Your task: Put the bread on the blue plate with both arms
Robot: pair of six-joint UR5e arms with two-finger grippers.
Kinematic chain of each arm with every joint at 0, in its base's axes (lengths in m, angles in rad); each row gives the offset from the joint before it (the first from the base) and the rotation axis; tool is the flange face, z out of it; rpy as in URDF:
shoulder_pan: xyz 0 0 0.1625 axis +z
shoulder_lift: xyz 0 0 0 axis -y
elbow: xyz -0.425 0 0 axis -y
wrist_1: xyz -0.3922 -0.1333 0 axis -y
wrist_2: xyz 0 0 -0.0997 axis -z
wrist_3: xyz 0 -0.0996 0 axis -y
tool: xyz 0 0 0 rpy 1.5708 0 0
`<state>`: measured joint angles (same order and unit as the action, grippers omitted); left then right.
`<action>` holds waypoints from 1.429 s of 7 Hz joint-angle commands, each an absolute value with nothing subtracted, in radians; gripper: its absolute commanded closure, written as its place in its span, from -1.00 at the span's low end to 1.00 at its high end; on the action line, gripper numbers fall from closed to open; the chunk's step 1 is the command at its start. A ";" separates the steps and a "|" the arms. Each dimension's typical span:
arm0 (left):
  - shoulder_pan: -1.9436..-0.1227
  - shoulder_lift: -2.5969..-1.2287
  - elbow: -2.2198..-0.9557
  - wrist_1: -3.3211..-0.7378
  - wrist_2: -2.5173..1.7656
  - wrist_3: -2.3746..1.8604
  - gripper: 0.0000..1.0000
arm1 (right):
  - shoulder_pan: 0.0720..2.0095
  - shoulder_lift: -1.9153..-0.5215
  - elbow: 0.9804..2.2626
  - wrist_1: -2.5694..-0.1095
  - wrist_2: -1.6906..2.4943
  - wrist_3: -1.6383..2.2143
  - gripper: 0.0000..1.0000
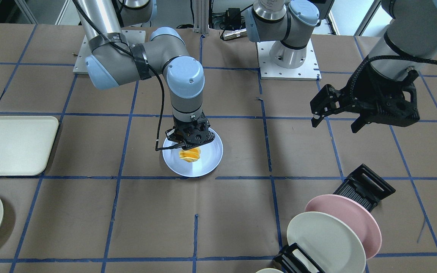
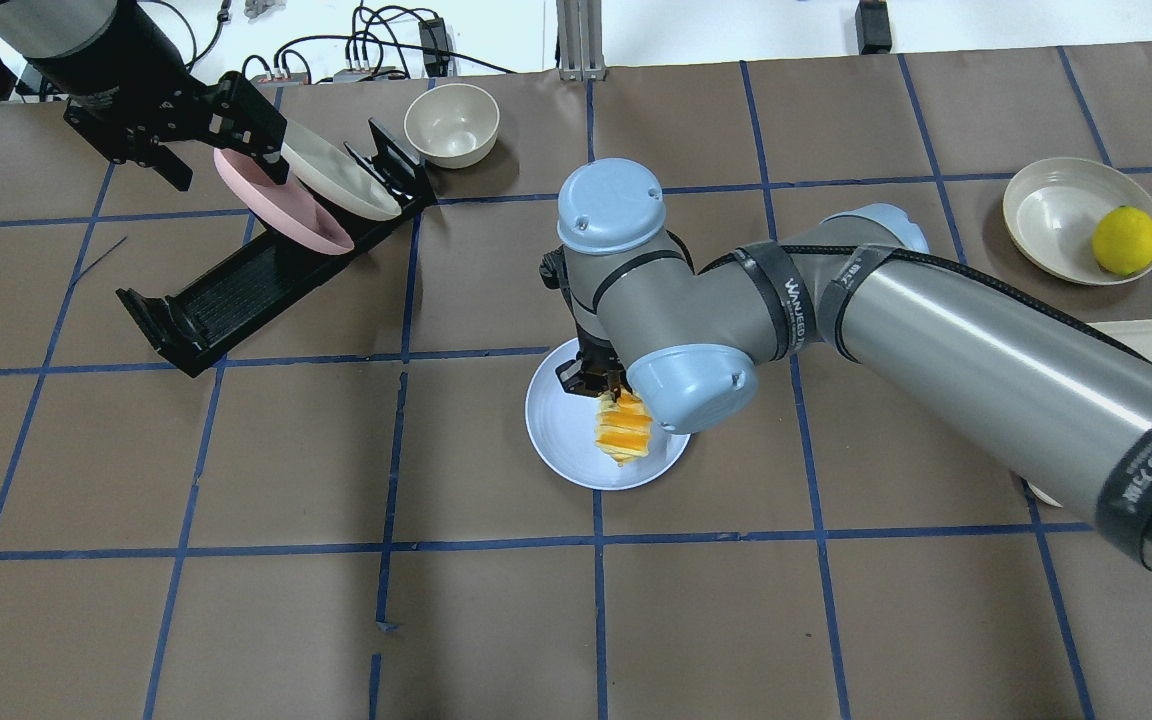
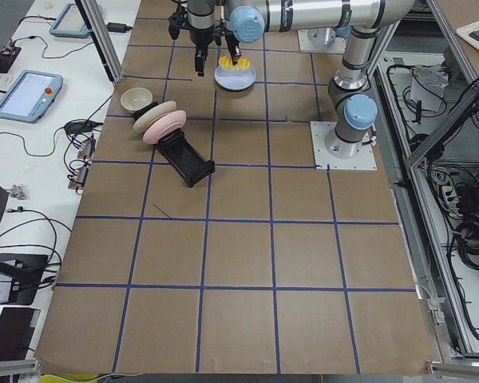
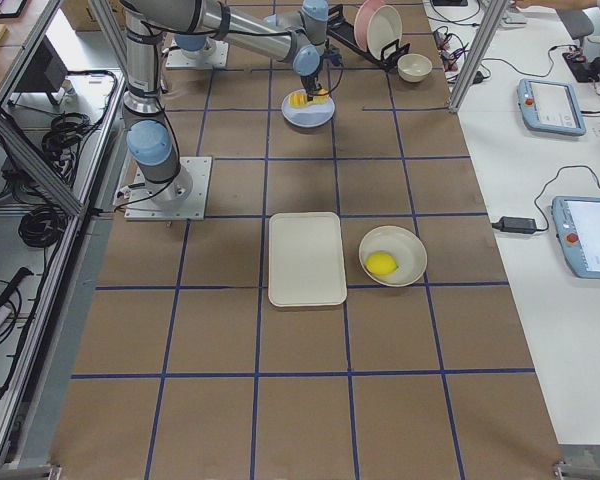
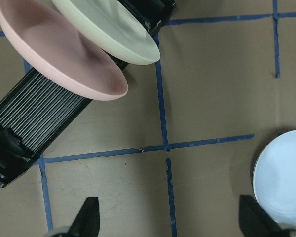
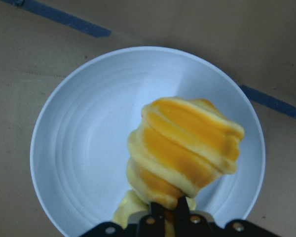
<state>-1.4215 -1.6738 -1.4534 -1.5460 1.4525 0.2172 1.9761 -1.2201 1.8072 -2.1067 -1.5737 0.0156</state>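
Observation:
The bread (image 6: 182,148), striped orange and pale yellow, hangs from my right gripper (image 6: 168,217), which is shut on its end. It sits low over the middle of the blue plate (image 6: 84,148); I cannot tell if it touches. The same shows in the front view: right gripper (image 1: 190,142), bread (image 1: 190,154), blue plate (image 1: 211,159), and overhead: bread (image 2: 622,430), blue plate (image 2: 558,430). My left gripper (image 2: 226,165) is open and empty, raised over the plate rack; it also shows in the front view (image 1: 335,126). The left wrist view catches the blue plate's edge (image 5: 281,177).
A black rack (image 2: 226,295) holds a pink plate (image 2: 281,205) and a cream plate (image 2: 341,180) at the far left. A cream bowl (image 2: 452,122) stands behind it. A bowl (image 2: 1051,215) with a lemon (image 2: 1125,240) and a cream tray (image 1: 11,146) are on the right side.

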 commanded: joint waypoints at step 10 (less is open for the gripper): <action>-1.442 -1.683 -1.477 -1.620 1.502 0.215 -1.00 | 1.962 -1.262 1.783 -2.106 -1.540 -0.008 -1.00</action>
